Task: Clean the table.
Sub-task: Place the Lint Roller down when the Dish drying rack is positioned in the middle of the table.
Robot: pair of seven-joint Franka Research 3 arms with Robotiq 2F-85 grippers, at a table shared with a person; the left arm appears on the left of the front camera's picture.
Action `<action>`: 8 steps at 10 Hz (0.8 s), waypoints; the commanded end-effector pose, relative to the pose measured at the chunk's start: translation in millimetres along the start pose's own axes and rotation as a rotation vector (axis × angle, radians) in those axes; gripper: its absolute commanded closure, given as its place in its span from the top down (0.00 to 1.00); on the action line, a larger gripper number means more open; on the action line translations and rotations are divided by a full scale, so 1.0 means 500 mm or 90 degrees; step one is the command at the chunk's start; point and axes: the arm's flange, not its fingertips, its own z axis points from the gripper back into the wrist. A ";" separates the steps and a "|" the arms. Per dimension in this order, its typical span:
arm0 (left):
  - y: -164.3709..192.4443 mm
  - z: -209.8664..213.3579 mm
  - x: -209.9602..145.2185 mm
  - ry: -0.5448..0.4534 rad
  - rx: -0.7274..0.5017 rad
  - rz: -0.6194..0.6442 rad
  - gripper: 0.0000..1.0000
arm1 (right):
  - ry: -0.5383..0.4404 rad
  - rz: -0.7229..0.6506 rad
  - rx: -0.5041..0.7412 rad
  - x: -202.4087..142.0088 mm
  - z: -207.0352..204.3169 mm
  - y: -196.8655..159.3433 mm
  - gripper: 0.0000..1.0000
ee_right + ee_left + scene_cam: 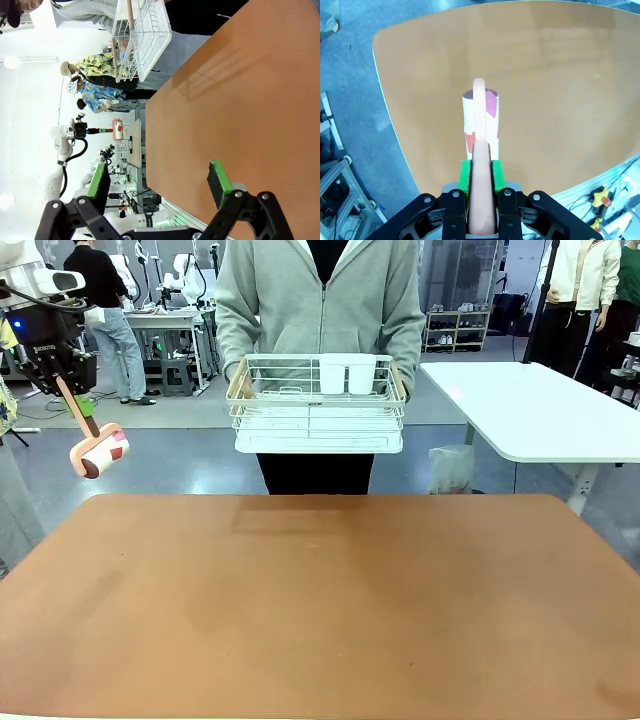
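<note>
Left gripper [481, 169] is pinched tight on the pink handle of a lint roller [492, 117]. The handle runs straight between the green pads, with the roll end poking out ahead. On the front camera the roller [100, 452] hangs in the air by the left side of the table [320, 610], clear of the surface. The roll is white with some reddish patches on it.

Right gripper [157, 182] is spread wide with nothing between its fingers, just looking out across the brown top.

The table itself sits right in front of the rig and looks bare to me. I can't make out crumbs or dust at this resolution.

At the far side a person [320, 290] holds a white wire rack [316, 415] with two white cups [347, 373] in it, lifted clear of the tabletop.

So my read is that the clearing-off part is done and the actual rolling hasn't begun. What's left is getting the roller down flat and working it over the whole top.
</note>
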 end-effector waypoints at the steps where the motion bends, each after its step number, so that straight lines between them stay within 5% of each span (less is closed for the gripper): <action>1: 0.005 0.007 0.001 -0.002 0.006 -0.009 0.21 | -0.002 0.001 0.001 -0.003 0.002 0.004 1.00; 8: 0.005 0.007 0.001 -0.002 0.006 -0.009 0.21 | -0.002 0.001 0.001 -0.003 0.002 0.004 1.00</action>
